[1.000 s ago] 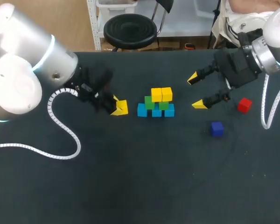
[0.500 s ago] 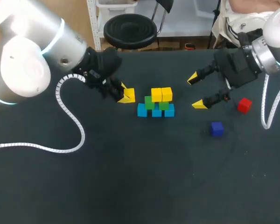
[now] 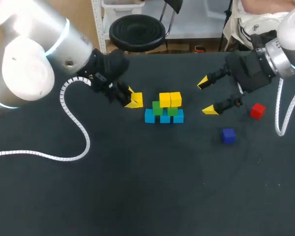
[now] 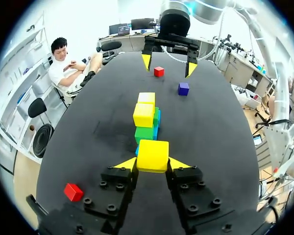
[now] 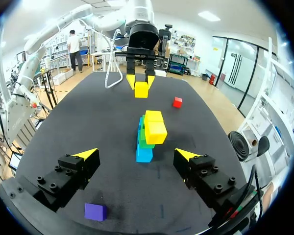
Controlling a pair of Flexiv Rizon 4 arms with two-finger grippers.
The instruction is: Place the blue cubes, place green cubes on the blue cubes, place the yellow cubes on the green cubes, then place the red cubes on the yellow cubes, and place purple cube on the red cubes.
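Stack (image 3: 164, 109): blue, green, yellow layers.
Your left gripper (image 4: 152, 165): clamped on yellow cube (image 4: 152, 154), near stack, likely for its yellow layer.
Your right gripper (image 3: 207, 96): fingers apart, empty, between stack and red cube (image 3: 257, 110).

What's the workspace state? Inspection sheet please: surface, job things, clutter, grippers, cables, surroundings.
surface: black table, nothing spilled.
job's things: stack of three blue cubes, two green cubes, two yellow cubes. Loose: red cube and purple cube near the right gripper, second red cube beside the left gripper.
clutter: nothing seen.
grippers: left gripper shut on third yellow cube; right gripper open, empty.
cables: white coiled cable loops over the table.
surroundings: black stool, white shelving and a seated person beyond the table.
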